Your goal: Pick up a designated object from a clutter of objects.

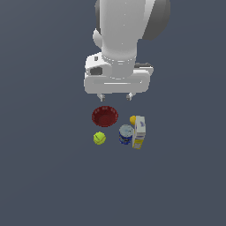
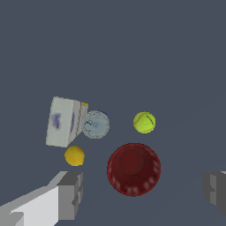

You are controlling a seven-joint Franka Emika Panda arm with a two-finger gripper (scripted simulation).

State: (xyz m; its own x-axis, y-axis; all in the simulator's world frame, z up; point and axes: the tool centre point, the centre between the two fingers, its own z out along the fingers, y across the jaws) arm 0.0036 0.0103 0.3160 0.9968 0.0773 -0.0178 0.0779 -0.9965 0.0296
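The designated object, a small smooth orange-yellow fruit (image 1: pixel 133 119) (image 2: pixel 74 156), lies on the floor tucked against the yellow-and-white box (image 1: pixel 139 132) (image 2: pixel 64 122), half hidden by it in the exterior view. Around it are a dark red bowl (image 1: pixel 105 116) (image 2: pixel 133 168), a greenish-yellow tennis ball (image 1: pixel 99 138) (image 2: pixel 144 122) and a blue can with a silver top (image 1: pixel 126 134) (image 2: pixel 95 124). My gripper (image 1: pixel 115 96) (image 2: pixel 143 192) hangs open well above the bowl, holding nothing; its fingers (image 2: pixel 70 194) stand wide apart.
The objects sit close together on a plain dark grey floor (image 1: pixel 48 176). The can touches or nearly touches the box; the bowl is between the fruit and the tennis ball's side of the group.
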